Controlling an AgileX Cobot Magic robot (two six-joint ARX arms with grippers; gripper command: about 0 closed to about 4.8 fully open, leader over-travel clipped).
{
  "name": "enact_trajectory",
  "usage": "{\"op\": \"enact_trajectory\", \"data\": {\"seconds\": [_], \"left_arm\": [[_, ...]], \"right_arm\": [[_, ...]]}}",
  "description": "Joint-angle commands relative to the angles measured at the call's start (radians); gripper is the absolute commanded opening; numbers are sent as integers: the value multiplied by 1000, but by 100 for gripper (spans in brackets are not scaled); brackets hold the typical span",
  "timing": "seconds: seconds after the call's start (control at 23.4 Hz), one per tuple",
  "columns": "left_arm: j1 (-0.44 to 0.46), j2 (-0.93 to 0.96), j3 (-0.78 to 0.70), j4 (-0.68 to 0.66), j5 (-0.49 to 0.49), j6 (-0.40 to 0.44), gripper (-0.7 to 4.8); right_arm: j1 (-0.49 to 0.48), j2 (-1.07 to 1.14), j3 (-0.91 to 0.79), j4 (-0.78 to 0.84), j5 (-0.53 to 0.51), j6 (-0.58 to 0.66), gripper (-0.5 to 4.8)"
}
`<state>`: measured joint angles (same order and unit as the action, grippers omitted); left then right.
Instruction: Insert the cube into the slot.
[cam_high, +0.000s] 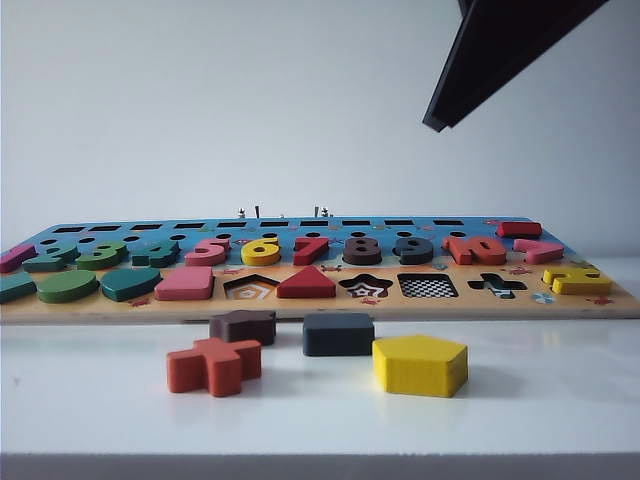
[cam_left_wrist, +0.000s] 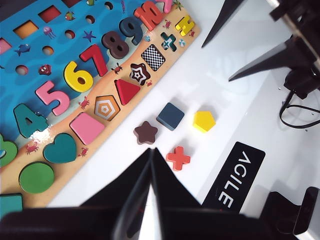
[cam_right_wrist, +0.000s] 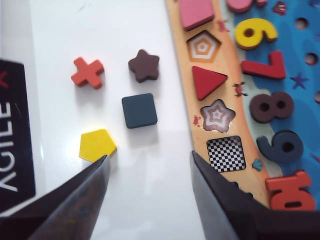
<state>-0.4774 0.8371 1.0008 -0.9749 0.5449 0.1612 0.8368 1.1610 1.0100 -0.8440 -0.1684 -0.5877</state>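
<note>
Right pincer (cam_right_wrist: 147, 172) near cube (cam_right_wrist: 139, 110)

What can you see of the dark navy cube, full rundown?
The cube is a flat, dark navy, almost black square block with rounded corners, matte, wood by its look. It lies flat on the white table, off the puzzle board, between the brown star block and the yellow pentagon, touching neither. Its checkerboard slot is empty. The open right gripper hangs above, nearby, clear of it.
</note>
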Motion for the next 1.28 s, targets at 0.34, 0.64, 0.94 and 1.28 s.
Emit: {"op": "enact_trajectory", "data": {"seconds": [0.34, 0.64, 0.94, 1.28], "left_arm": [[1, 1, 5, 17, 8, 4, 20], [1, 1, 5, 17, 8, 4, 20], [1, 1, 5, 17, 8, 4, 20], [1, 1, 5, 17, 8, 4, 20]], "right_arm": [[38, 159, 4, 132, 37, -37, 292], [38, 273, 4, 193, 22, -34, 290], [63, 311, 4, 200, -24, -30, 284], [74, 318, 4, 199, -31, -30, 283]]}}
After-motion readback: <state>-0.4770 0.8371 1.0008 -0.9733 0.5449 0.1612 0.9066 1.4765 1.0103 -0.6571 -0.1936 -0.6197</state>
